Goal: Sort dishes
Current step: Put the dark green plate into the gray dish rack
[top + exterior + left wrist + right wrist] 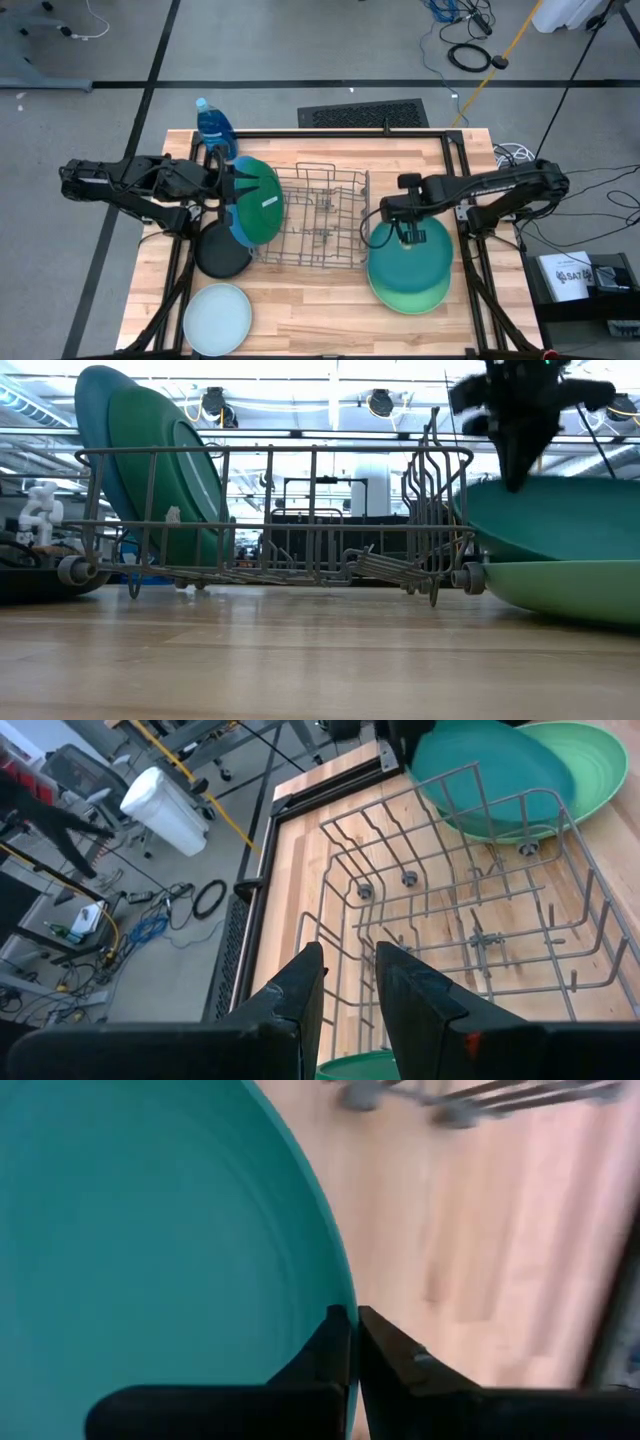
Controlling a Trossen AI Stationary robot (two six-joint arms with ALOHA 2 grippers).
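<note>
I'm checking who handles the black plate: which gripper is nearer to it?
Left. The left gripper sits at the rack's left end, just above the black plate; the right gripper pinches the teal plate across the table.

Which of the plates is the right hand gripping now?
The teal plate, on top of the light green plate right of the rack. The right hand is shut on its rim. The others lie flat or stand at the rack's left end.
</note>
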